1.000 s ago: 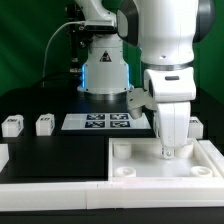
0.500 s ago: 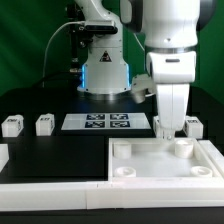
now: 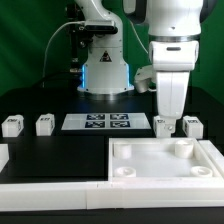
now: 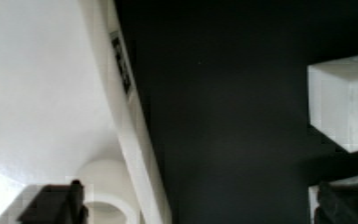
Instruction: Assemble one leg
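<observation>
My gripper hangs open and empty just behind the far rim of the large white tabletop. Right by its fingertips a small white leg stands on the black table, with another leg to the exterior view's right of it. Two more legs stand at the exterior view's left. In the wrist view the two dark fingers are wide apart; between them lie the tabletop's rim, a round corner socket and bare black table. A white leg shows beside them.
The marker board lies flat behind the tabletop, between the two pairs of legs. The robot's base with a blue light stands at the back. A white part shows at the exterior view's left edge.
My gripper has lifted out of the tabletop's far corner area and moved back toward the two legs behind it. Nothing is held; the parts have not moved.
</observation>
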Controlling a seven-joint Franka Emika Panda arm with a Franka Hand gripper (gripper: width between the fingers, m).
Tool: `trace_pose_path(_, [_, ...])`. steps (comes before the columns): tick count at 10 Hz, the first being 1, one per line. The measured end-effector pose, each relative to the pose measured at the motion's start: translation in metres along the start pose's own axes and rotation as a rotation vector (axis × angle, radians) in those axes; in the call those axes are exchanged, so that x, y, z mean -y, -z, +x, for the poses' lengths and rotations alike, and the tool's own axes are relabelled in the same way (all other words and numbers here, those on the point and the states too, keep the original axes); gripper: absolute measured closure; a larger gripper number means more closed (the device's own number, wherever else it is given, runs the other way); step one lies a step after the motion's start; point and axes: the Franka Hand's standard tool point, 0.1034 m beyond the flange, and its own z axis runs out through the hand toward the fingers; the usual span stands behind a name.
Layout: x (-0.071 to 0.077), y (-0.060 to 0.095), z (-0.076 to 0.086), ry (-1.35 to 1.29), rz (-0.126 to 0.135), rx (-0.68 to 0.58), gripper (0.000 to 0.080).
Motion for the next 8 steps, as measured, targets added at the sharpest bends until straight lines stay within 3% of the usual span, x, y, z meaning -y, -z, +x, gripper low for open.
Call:
trace_pose_path(4, [0.005, -0.005, 0.001, -0.454, 0.001, -0.027, 0.0150])
trace_pose_path(8, [0.023, -0.009, 0.022, -0.903, 0.011, -0.054, 0.0150])
